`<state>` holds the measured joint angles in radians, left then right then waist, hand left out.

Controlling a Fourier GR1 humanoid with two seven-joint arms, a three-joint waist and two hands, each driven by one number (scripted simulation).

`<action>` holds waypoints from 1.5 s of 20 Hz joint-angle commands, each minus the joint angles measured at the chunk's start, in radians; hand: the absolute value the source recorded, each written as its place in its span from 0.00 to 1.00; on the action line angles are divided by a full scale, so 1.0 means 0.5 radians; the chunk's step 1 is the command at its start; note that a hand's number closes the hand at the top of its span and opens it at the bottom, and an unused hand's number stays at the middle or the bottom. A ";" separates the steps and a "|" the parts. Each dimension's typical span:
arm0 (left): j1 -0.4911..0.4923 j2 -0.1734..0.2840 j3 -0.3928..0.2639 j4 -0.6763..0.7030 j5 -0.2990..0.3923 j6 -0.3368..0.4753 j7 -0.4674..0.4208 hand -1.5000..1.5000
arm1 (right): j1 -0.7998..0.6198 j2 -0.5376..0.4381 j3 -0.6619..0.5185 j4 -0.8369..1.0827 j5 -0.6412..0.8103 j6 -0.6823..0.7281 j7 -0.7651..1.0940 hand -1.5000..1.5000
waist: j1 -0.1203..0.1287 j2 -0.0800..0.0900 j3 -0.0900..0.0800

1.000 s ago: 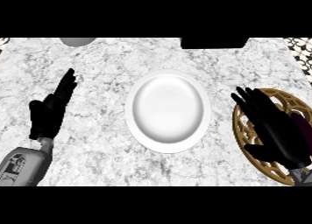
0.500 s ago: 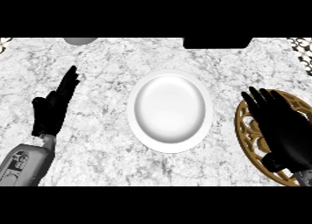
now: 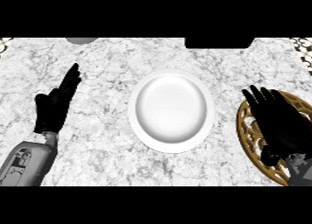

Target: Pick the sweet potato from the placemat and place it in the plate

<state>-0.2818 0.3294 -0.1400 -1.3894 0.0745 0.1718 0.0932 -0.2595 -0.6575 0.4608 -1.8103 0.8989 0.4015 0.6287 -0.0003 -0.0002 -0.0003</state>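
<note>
Marbled bench (image 3: 107, 157), seen from above, with the task barely begun. At its centre lies a white plate (image 3: 171, 110), which holds nothing; the placing step is therefore not yet done. At the right edge sits a round gold openwork placemat (image 3: 248, 131), partly cut off by the view's border. The right robot hand (image 3: 280, 120) lies over the placemat, fingers extended toward the far side and only slightly spread, not curled round anything that can be made out. A dark purplish patch (image 3: 309, 133) shows just beside that hand on the mat; it may be the sweet potato, though most of it is hidden and its outline cannot be told. Whether the hand touches it cannot be told either. The left robot hand (image 3: 55, 105) rests open at the left, fingers straight and pointing away, well apart from the plate.

Judged progress: nothing delivered; grasp, lift, carry across to the plate and release all remain. The hand appears placed for the pick, no more.
</note>
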 commanded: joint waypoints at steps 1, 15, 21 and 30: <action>-0.050 -0.047 0.026 0.059 -0.034 -0.034 -0.013 0.50 | -0.035 -0.006 -0.082 0.187 0.080 0.083 -0.090 0.00 | 0.001 0.002 0.000; 0.014 -0.047 0.224 0.028 -0.104 -0.205 -0.030 0.50 | -0.024 0.253 -0.236 0.662 0.448 0.008 -0.358 0.00 | 0.002 0.000 0.001; 0.102 -0.184 0.165 -0.105 -0.192 -0.167 -0.006 0.50 | -0.072 0.276 -0.407 1.002 0.528 -0.167 -0.607 0.00 | 0.005 0.001 0.001; 0.003 -0.244 0.202 0.033 -0.274 -0.191 -0.070 0.50 | -0.164 0.353 -0.406 1.153 0.787 -0.391 -0.765 1.00 | 0.011 0.004 0.001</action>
<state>-0.2736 0.2269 -0.0331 -1.3871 -0.0430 0.0816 0.0827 -0.2944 -0.5228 0.2575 -1.3578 1.2279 0.2915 0.2795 0.0013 -0.0006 -0.0013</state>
